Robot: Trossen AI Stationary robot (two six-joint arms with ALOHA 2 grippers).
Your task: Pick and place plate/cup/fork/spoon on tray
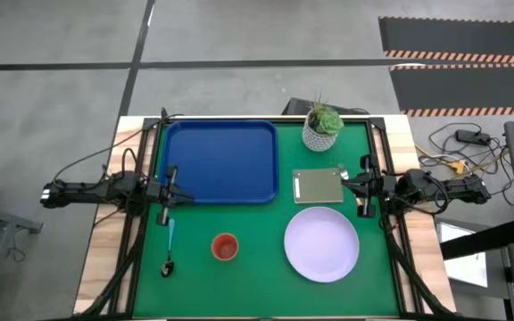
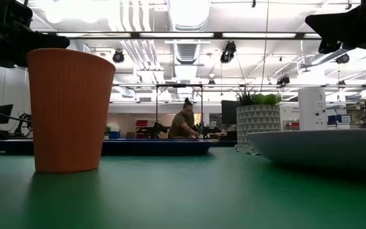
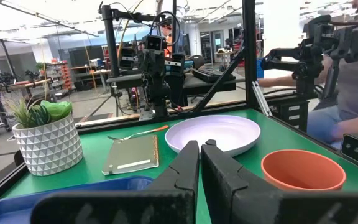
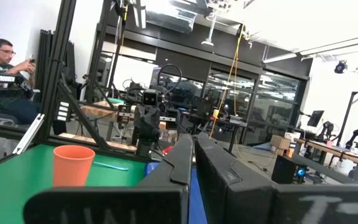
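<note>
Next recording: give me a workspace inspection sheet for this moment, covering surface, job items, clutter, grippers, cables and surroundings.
Surface: green mat inside a black frame.
Job's things: blue tray empty; plate, orange cup and spoon on the mat; fork beyond the pad, not on the tray.
Clutter: potted plant and grey-green pad beside the tray.
Grippers: left gripper at the tray's left edge, right gripper next to the pad; both shut, holding nothing.
Cables: loose cables on the floor, right of the table.
Surroundings: seated person at a far bench.
</note>
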